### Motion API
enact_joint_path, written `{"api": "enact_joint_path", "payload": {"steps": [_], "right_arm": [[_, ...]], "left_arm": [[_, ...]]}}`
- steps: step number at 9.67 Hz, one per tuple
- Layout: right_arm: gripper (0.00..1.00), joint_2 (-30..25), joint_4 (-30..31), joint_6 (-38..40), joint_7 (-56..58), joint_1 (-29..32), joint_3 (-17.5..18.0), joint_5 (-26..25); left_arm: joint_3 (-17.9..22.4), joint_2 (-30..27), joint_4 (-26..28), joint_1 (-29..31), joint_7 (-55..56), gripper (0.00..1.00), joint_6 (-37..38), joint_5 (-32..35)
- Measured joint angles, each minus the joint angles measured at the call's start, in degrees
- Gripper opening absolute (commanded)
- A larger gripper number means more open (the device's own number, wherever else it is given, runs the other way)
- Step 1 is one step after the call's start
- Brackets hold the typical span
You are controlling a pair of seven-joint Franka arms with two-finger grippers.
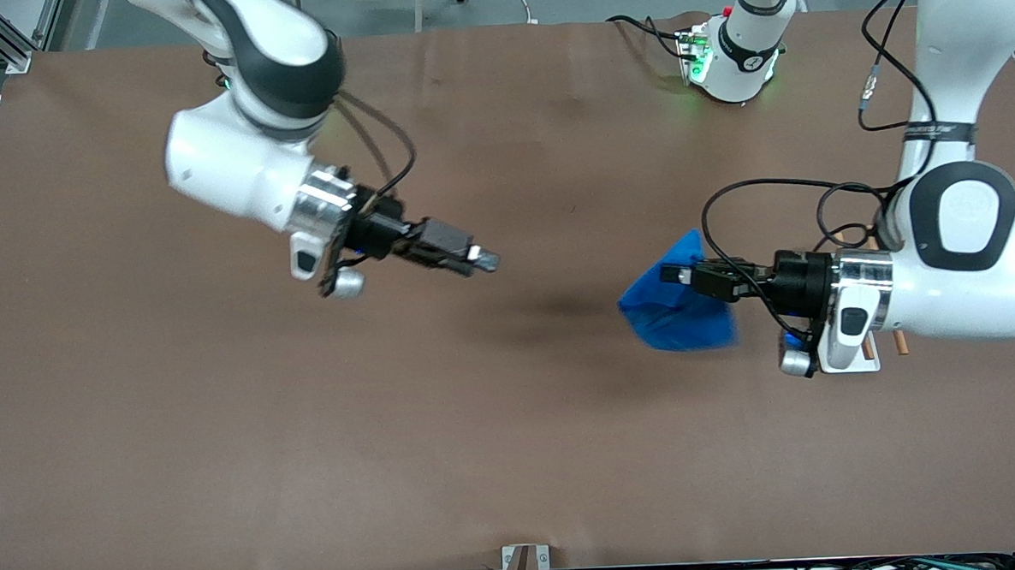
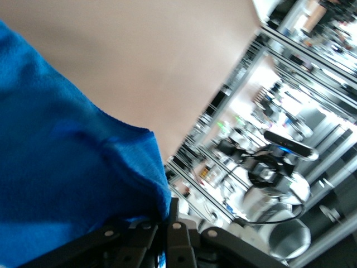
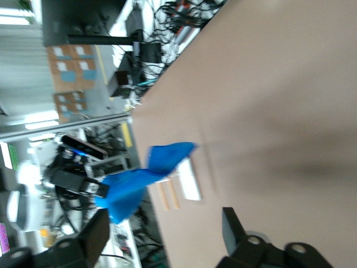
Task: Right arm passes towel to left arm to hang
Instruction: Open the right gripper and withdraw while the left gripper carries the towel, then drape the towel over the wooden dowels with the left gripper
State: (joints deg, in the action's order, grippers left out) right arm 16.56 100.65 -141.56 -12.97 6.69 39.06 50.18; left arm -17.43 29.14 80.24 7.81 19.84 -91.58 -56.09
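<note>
- White right arm [image 1: 252, 133] up over the mat [image 1: 223, 434] toward its own end; right gripper [image 1: 482, 259] pointing at the middle, fingers [image 3: 231, 223] spread apart with nothing between them, as seen from its wrist camera. Best kept out of the way there, well apart from the cloth.
- Brown mat bare between the two grippers; only a soft shadow lying under the gap.
- Blue towel [image 1: 675, 299] off the mat, hanging in the air over the left arm's end, pinched at an upper edge and drooping in a loose fold below.
- Left gripper [image 1: 677, 274] clamped on the towel, fingers pressed together on the fabric close to the hem, judging by the left wrist view.
- Left arm [image 1: 960, 257] reaching in from its end of the table, wrist level.
- For the hanging step: keep the pinch firm, move slowly so the drooping part does not swing, carry it high enough to clear the mat.
- Rack or rail for hanging hard to make out; only short wooden bits [image 1: 901, 342] showing under the left wrist.
</note>
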Motion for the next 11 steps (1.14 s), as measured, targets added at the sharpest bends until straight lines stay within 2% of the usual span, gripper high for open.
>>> {"api": "enact_joint_path", "payload": {"steps": [2,4,5,8,9,11], "right_arm": [[1.0,-0.91,0.53,10.69,-0.04,1.93,-6.85,-15.61],[1.0,-2.04,0.98,17.0,-2.56,1.84,-13.04,-31.65],[1.0,-3.58,0.94,20.32,-3.63,1.78,-16.13,-37.61],[1.0,-12.14,0.7,30.64,-4.57,1.25,-26.43,-46.43],[1.0,-14.73,0.51,33.53,-4.47,0.88,-29.93,-47.52],[1.0,-18.31,-1.59,41.26,-1.65,-0.07,-36.39,-48.0]], "left_arm": [[0.24,-0.8,-0.25,2.55,3.38,0.0,-0.18,10.38],[0.34,-1.65,-0.33,5.26,9.97,0.0,-0.17,19.48],[0.33,-2.54,-0.34,5.47,14.68,0.0,-0.17,25.02],[0.4,-5.09,0.82,7.21,24.46,0.0,0.06,37.0],[0.46,-5.95,2.97,8.06,25.5,0.0,0.08,40.31],[0.52,-7.74,7.53,11.55,26.36,0.01,0.0,41.91]]}}
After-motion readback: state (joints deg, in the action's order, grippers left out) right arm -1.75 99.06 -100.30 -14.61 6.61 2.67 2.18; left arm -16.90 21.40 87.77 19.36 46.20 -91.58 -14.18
